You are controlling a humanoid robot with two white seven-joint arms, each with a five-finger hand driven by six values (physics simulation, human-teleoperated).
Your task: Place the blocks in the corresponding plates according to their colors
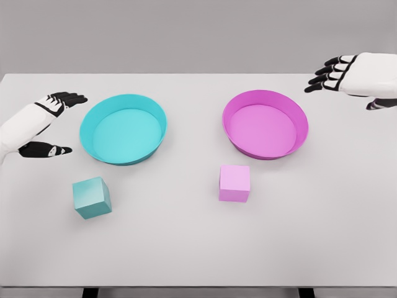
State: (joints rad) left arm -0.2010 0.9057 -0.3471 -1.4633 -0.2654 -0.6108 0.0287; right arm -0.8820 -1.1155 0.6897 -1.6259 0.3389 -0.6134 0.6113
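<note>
Your teal block [92, 197], toward the table's [198, 254] front edge, looks rigid and light: pinch opposite flat faces. Both the left hand [43, 121] and the right hand [356, 74] are spread, empty.

We saw a broad, flat white rectangular table [198, 248] filling most of the view under soft, even light, with a plain grey wall [186, 31] behind its far edge.
</note>
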